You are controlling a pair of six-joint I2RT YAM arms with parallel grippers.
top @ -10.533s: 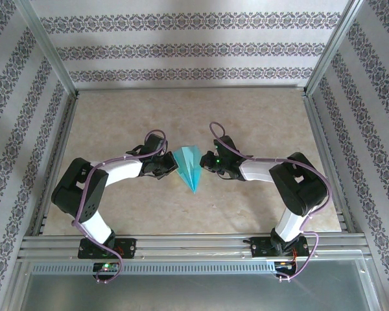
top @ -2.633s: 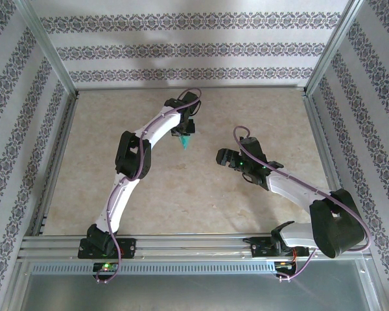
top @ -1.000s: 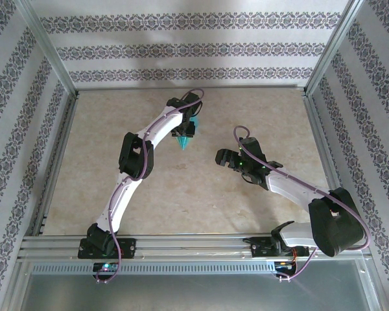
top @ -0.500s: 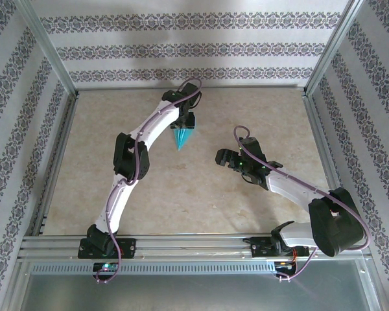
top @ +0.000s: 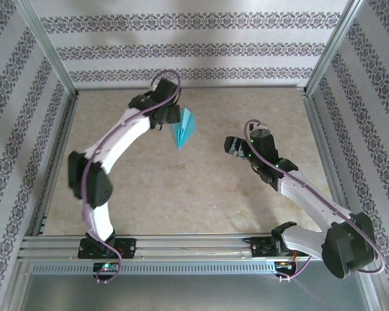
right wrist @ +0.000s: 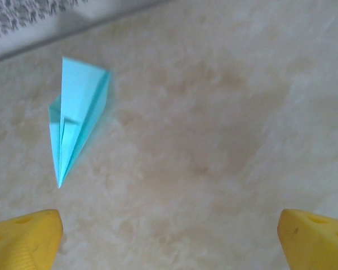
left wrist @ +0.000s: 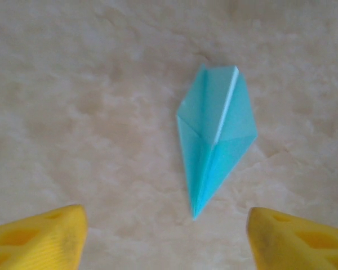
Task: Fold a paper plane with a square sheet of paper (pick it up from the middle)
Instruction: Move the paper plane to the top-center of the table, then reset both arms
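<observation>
the square sheet of paper (top: 185,127), folded into a dart, lies on the bench (top: 149,188) toward 12 o'clock, at 3 o'clock of the spread, empty left end effector (left wrist: 169,239); the right end effector (right wrist: 169,236), also spread, sits at the paper's 4 o'clock.

Your left arm (top: 117,139) and right arm (top: 308,197) were white with black joints, purple cables (top: 85,194) trailing along them; the fingers (left wrist: 36,236) were yellow.

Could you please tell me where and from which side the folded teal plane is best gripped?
Probably the centre fold of the paper plane, about mid-length, coming down from above with one finger each side of the crease. It lies low on the table, its wing edges thin, and the fold seems slightly raised. The open left tool is nearest.
</observation>
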